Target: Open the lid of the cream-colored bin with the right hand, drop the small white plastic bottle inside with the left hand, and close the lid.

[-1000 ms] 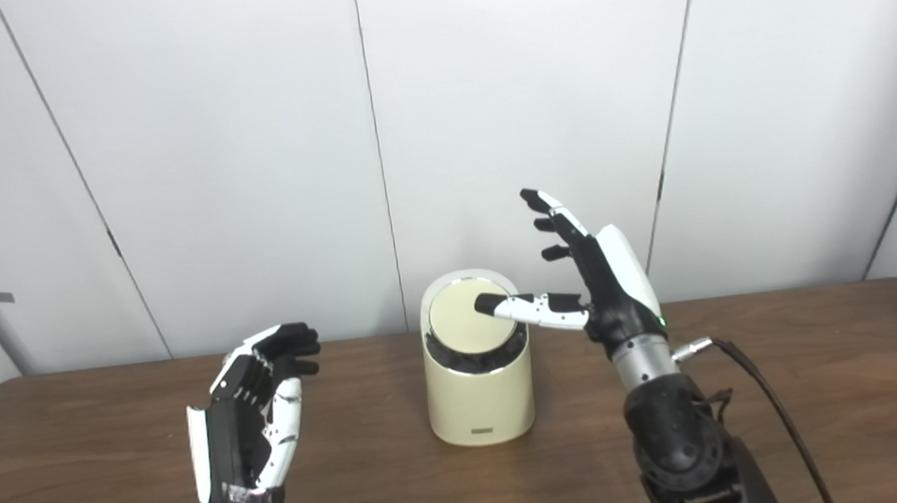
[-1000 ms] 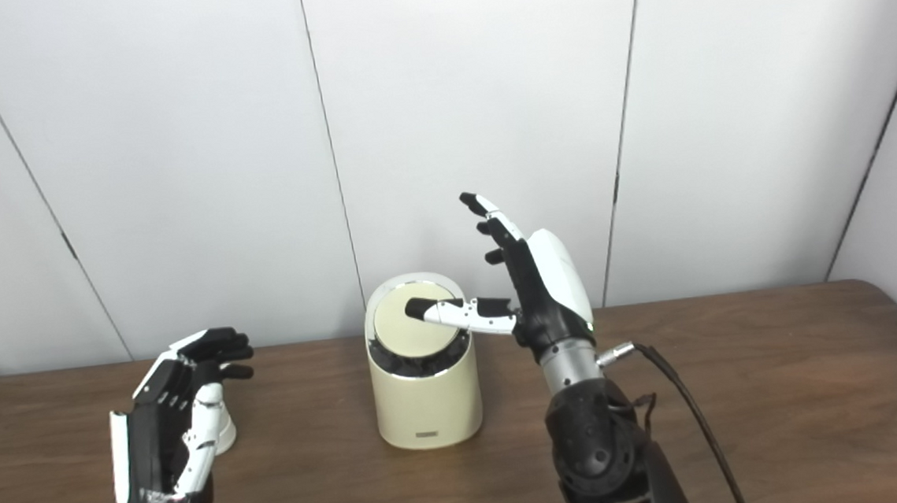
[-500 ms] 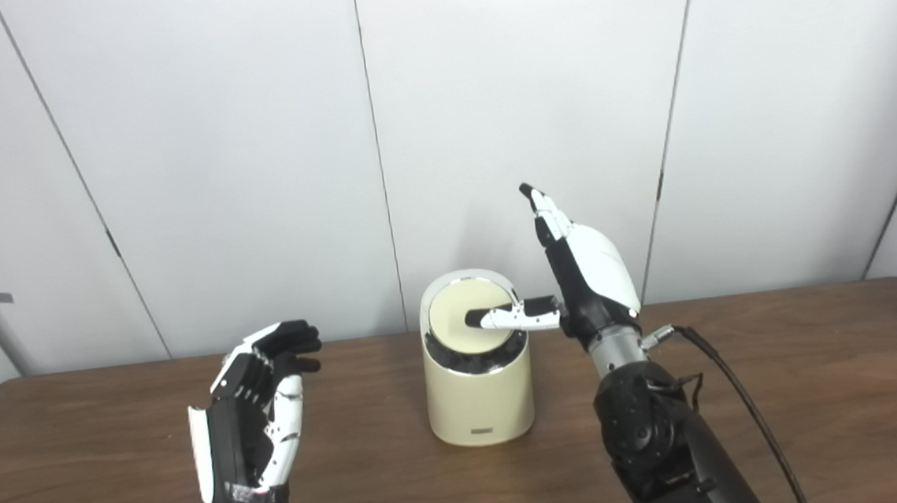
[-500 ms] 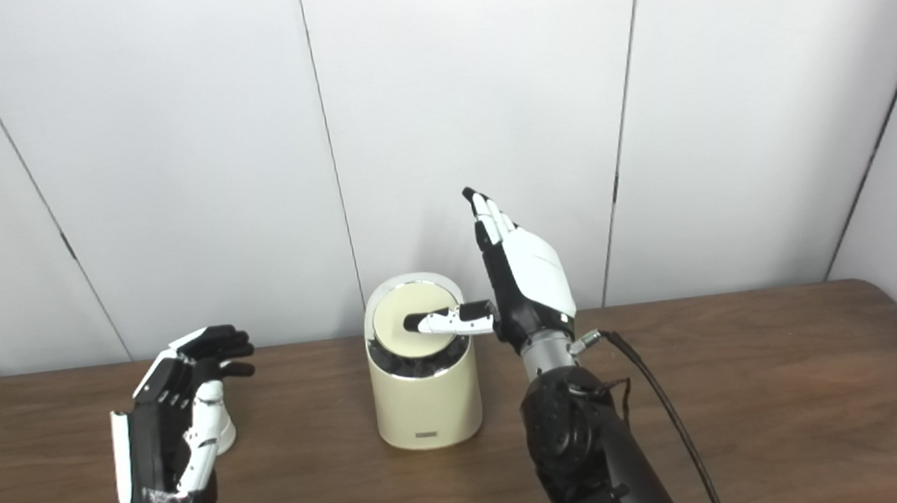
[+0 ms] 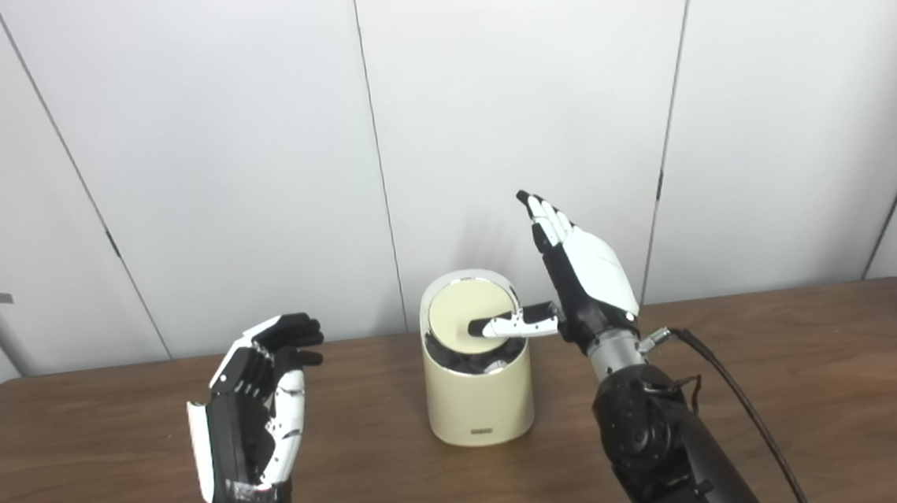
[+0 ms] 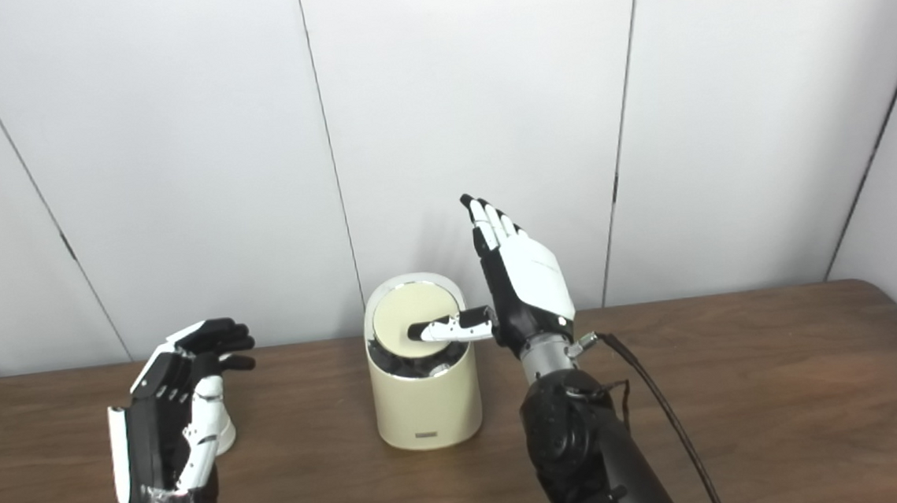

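Opening step in hand: right hand (image 5: 585, 281) beside the cream-colored bin (image 5: 479, 391), fingers straight and pointing up, thumb laid across the round lid (image 5: 461, 321) and pressing on it; nothing gripped, only a push. Lid tilted, a dark gap showing along its front edge, so judged partly open rather than fully swung clear.

Left hand (image 6: 172, 421) raised over the table (image 6: 782, 386) on the near left, well apart from the bin, fingers held together and curled toward the thumb, holding nothing. Small white plastic bottle (image 6: 224, 433) standing on the table just behind that hand, mostly hidden by it in the right eye view and fully hidden in the left eye view; not yet picked up.

Next move, as a judgement: keep the thumb pressure on the lid until the opening is wide enough, then hold it there while bringing the left hand around the bottle. Calls for closing the fingers on the bottle's body without knocking it over, lifting, carrying it across above the bin mouth, and releasing only once clear of the thumb and lid
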